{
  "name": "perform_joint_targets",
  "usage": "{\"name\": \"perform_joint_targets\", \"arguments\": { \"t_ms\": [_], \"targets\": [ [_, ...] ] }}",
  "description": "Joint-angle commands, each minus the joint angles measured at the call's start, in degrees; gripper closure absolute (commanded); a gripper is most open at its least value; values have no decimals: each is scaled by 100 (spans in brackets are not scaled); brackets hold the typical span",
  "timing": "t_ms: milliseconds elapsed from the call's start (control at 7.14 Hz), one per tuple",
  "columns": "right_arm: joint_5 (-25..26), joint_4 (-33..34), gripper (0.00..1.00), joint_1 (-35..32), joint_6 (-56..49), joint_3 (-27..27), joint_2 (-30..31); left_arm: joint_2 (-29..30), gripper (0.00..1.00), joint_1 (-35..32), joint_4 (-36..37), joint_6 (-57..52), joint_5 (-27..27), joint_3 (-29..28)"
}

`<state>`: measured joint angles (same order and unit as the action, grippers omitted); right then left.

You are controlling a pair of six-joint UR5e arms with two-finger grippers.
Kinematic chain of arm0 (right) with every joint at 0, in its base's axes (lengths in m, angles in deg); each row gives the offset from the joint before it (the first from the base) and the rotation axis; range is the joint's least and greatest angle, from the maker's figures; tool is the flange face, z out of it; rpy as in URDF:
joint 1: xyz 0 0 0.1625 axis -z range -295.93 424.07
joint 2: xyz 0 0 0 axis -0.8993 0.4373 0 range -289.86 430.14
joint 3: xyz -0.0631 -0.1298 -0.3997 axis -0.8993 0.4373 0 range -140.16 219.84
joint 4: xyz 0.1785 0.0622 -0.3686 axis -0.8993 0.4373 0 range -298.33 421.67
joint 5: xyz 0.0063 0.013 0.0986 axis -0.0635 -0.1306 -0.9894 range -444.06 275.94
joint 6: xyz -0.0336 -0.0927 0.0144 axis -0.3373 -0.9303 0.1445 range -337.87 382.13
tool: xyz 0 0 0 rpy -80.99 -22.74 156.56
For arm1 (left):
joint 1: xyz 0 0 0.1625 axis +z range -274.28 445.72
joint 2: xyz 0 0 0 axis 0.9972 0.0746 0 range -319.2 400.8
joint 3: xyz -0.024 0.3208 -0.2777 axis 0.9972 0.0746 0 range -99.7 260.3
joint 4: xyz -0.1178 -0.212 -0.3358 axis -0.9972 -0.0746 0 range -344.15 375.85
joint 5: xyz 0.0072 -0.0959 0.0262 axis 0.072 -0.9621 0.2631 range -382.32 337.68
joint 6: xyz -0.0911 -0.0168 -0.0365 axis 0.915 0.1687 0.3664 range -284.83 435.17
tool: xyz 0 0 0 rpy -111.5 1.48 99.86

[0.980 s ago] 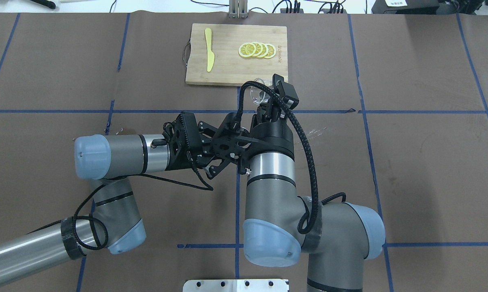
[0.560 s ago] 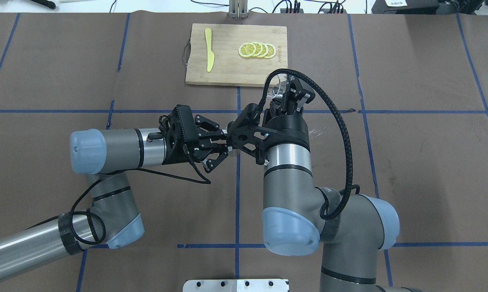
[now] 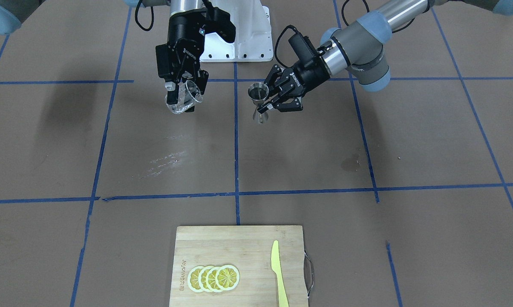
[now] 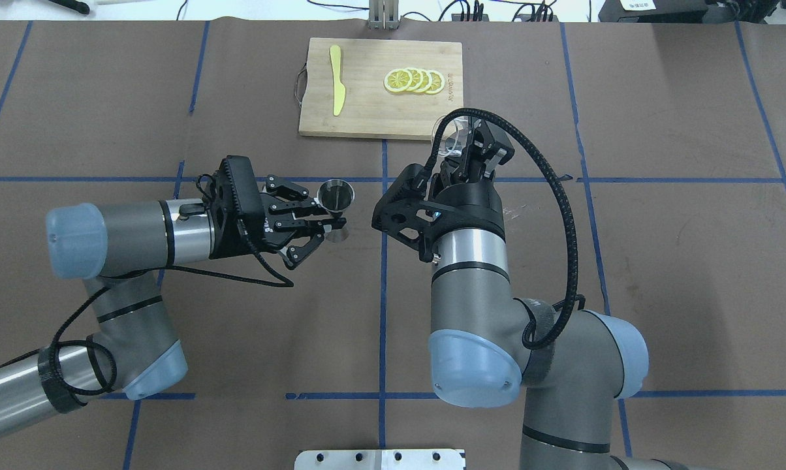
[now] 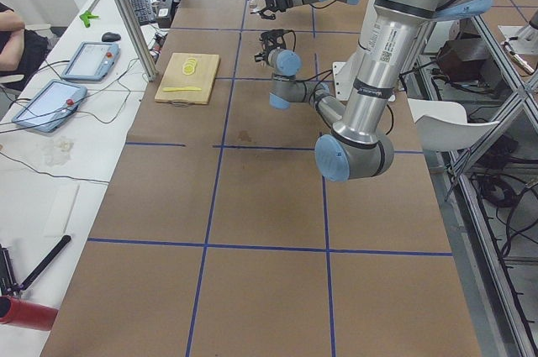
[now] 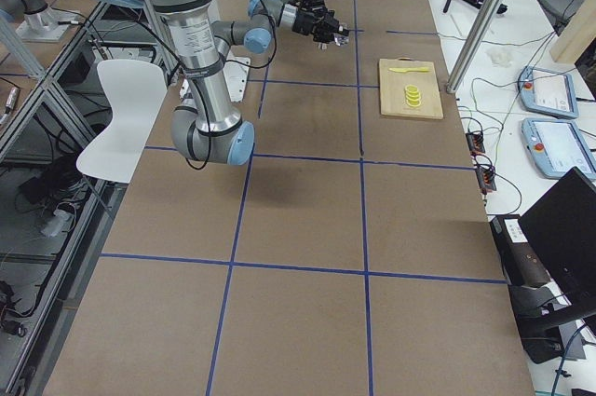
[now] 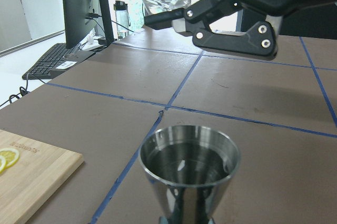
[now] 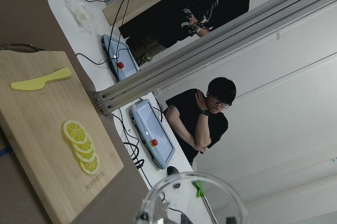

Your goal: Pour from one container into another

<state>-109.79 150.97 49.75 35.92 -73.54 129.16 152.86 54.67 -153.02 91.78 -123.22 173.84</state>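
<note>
Right wrist camera: tilted look over a glass rim

Clear round glass tumbler (image 8: 192, 198), rim only, at bottom edge. Brown papered bench (image 8: 13, 13) carrying rectangular bamboo cutting board (image 8: 37, 124) with flat yellow plastic knife (image 8: 41, 79) and four overlapping lemon slices (image 8: 82, 147). Beyond: slanted aluminium frame post (image 8: 210, 45), two grey tablet pendants (image 8: 152, 133) with red buttons, two persons in black shirts (image 8: 202, 124).

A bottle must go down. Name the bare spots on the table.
Crowded: where the right end effector holds the clear glass tumbler, the left end effector the grey steel hourglass jigger. Bare: the brown strip between them and the bamboo cutting board, and the squares either side of it.
</note>
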Motion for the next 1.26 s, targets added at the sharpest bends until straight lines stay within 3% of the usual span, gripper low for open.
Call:
{"name": "perform_joint_targets", "arguments": {
  "t_ms": [0,560,840,980,1120],
  "targets": [
    [-2,-1,100,-1,0,0,31,-769,100,-207,-808,296,-17,94],
    [7,-1,100,8,0,9,39,-2299,100,-261,-2314,439,9,86],
    [7,-1,100,-1,9,0,39,-2845,100,-252,-2640,1349,148,77],
    [7,-1,100,8,9,0,39,-3048,100,-252,-2851,1527,1150,85],
    [7,-1,100,-1,9,0,39,-3276,100,-209,-3001,1729,1630,86]
  ]
}}
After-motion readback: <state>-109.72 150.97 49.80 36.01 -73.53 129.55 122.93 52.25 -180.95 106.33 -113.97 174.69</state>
